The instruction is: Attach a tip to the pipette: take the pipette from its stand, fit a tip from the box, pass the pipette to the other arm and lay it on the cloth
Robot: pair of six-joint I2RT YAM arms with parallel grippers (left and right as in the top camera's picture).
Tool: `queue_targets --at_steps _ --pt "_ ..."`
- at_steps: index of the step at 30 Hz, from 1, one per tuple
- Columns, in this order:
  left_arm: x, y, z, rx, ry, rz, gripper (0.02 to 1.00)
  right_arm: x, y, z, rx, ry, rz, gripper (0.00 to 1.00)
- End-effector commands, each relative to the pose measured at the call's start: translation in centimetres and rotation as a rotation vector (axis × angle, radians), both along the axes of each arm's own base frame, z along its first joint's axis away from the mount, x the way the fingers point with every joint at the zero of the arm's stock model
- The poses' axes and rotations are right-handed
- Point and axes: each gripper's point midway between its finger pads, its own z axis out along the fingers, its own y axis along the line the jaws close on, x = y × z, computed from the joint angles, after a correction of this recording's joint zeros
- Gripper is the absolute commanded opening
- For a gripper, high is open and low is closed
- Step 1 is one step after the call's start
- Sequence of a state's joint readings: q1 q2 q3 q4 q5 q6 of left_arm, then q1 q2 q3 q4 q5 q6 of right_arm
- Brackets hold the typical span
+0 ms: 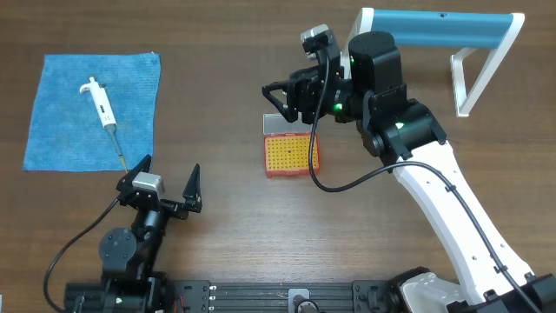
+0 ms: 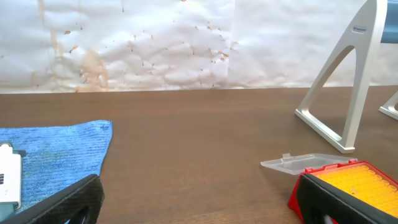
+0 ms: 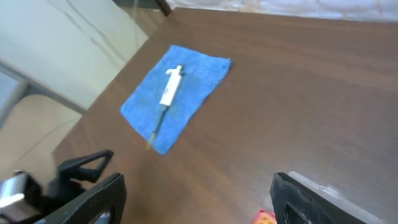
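tabletop (image 1: pixel 226 61): dark wood grain, smooth, low sheen
cloth (image 1: pixel 61 122): blue fabric, fuzzy, matt
pipette (image 1: pixel 101 105): white plastic, smooth
box (image 1: pixel 292 156): red & yellow plastic
lid (image 2: pixel 305 163): clear plastic, glossy
stand (image 1: pixel 434 26): white & blue, smooth, semi-gloss; material n/k
left pincer (image 1: pixel 171 165), right pincer (image 3: pixel 198 186): black plastic, matt
paper (image 2: pixel 155 43): white, crinkled, stained

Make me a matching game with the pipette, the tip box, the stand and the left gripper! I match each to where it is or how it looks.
Things:
1. pipette
2. tip box
3. stand
4. left gripper

Clues:
a. white legs, blue bar
b. lying on the blue cloth
c. open, holding nothing
d. red sides, yellow inside

Pairs: 1-b, 2-d, 3-a, 4-c
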State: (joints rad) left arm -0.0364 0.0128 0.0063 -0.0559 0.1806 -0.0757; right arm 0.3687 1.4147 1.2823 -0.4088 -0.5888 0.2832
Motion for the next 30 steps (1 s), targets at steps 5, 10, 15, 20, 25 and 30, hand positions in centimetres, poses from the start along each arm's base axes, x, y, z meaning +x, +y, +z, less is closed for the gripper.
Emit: queue_targets --at_steps 5,10,15,20,25,30 --pt "-0.1 -0.1 0.0 0.005 -0.001 -0.003 0.998 3.1 -11.4 5.3 -0.452 -0.468 -0.433 0.761" --pt "-0.1 -0.1 0.0 0.006 -0.001 -0.003 0.996 -0.7 -17.8 10.5 -0.451 -0.637 -0.600 0.763" --pt "-0.1 -0.1 0.0 0.006 -0.001 -0.003 0.996 -6.1 -22.8 9.1 -0.456 -0.704 -0.757 0.763" --pt "-0.1 -0.1 0.0 0.005 -0.001 -0.003 0.998 -10.1 -24.9 4.3 -0.389 -0.755 -0.877 0.763" --pt "-0.1 -0.1 0.0 0.006 -0.001 -0.003 0.996 -10.8 -25.9 -2.3 -0.242 -0.704 -0.970 0.761" --pt "-0.1 -0.1 0.0 0.006 -0.001 -0.003 0.998 -10.5 -26.0 -7.6 -0.160 -0.698 -0.996 0.761"
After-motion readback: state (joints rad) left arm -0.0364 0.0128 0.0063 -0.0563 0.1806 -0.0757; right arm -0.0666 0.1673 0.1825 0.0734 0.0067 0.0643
